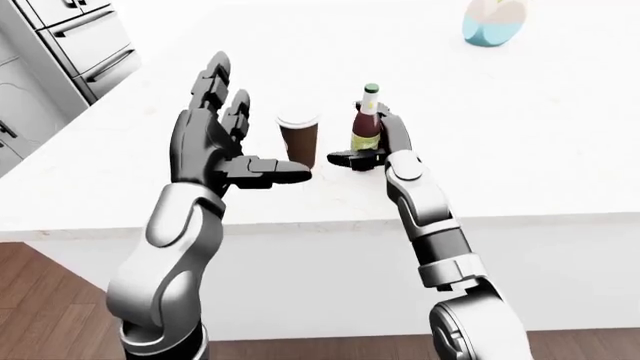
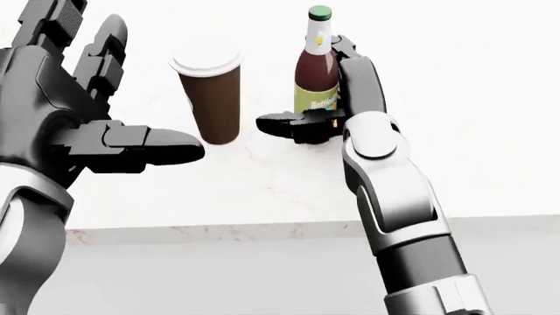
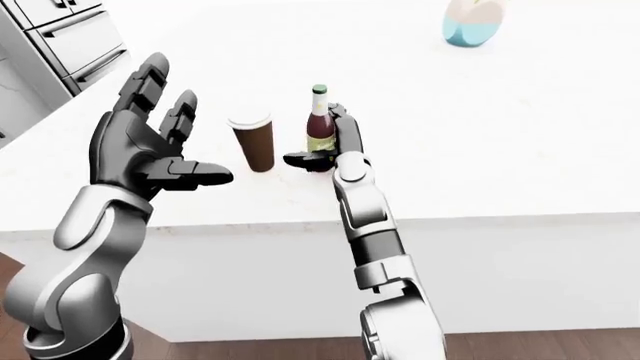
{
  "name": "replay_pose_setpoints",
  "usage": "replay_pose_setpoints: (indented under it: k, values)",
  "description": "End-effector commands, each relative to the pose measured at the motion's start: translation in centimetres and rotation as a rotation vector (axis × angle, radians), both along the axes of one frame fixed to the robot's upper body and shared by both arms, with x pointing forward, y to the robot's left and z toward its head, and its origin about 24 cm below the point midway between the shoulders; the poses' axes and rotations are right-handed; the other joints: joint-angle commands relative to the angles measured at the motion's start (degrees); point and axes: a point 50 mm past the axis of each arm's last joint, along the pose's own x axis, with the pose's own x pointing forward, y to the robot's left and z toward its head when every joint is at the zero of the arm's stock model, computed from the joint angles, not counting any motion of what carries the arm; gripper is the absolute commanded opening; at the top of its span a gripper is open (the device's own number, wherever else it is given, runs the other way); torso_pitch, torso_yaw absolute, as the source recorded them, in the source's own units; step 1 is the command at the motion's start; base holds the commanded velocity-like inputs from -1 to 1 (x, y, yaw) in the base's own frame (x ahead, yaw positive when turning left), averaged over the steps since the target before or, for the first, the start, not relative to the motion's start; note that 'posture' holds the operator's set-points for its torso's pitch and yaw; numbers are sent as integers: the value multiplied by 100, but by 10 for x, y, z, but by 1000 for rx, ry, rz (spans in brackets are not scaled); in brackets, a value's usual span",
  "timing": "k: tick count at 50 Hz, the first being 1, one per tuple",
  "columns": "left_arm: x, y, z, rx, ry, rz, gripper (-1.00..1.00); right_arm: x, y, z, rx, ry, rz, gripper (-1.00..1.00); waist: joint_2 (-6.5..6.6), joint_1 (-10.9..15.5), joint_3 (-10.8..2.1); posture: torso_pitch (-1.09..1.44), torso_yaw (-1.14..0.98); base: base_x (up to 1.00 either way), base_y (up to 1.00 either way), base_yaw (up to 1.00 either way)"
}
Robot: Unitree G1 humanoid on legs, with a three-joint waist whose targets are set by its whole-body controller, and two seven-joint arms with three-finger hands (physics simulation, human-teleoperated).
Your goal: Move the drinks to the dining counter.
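A dark red bottle [image 2: 315,72] with a green cap and yellow-green label stands upright on the white dining counter [image 2: 455,144]. My right hand [image 2: 302,98] is open around it. Its fingers [image 2: 360,72] lie along the bottle's right side, and the thumb [image 2: 284,123] points left across the bottle's base. A brown paper cup [image 2: 213,98] with a white lid stands just left of the bottle. My left hand [image 2: 131,85] hovers open to the left of the cup, with its thumb reaching below the cup and touching nothing.
The counter's near edge [image 2: 218,231] runs across the lower part of the head view. A blue and beige object [image 1: 495,19] sits far up the counter at the right. Grey cabinet drawers [image 1: 75,37] stand at the upper left, above a wooden floor [image 1: 40,300].
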Motion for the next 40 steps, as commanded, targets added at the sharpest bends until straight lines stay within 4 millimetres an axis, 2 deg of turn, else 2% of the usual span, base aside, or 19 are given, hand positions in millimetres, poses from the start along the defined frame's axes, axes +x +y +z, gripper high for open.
replay_pose_setpoints:
  k: [1,3,7,11,23,27,29,30,31,34,40]
  values:
    - [-5,0,14,-6,-82,0,100,0,3,29,9,-116,12,61,6,1,-161,0,0,0,0,0]
    - [-6,0,15,-5,-82,1,100,0,2,30,8,-118,11,61,6,1,-162,0,0,0,0,0]
    - [-6,1,15,-8,-85,2,100,-2,0,32,15,-121,11,73,5,1,-162,0,0,0,0,0]
    - [-7,2,15,-10,-88,4,100,-7,-2,37,25,-130,14,75,-2,6,-164,0,0,0,0,0]
    - [-14,6,24,-18,-107,11,100,-17,-30,53,78,-171,-26,100,-24,13,-151,0,0,0,0,0]
    - [-17,6,29,-18,-116,10,100,-23,-38,59,96,-186,-36,100,-28,10,-136,0,0,0,0,0]
    - [-21,6,32,-16,-122,10,100,-29,-42,62,105,-199,-36,100,-31,9,-133,0,0,0,0,0]
    - [-28,5,34,0,-128,8,100,-65,-54,78,107,-271,-29,100,-33,10,-130,0,0,0,0,0]
    - [-30,5,34,2,-129,8,100,-73,-55,82,109,-286,-24,100,-51,12,-155,0,0,0,0,0]
    - [-32,3,34,7,-130,4,100,-84,-56,88,108,-304,-23,100,-59,67,-70,0,0,0,0,0]
    - [-40,3,37,15,-137,-2,100,-100,-58,93,85,-322,-6,100,-65,18,-79,0,0,0,0,0]
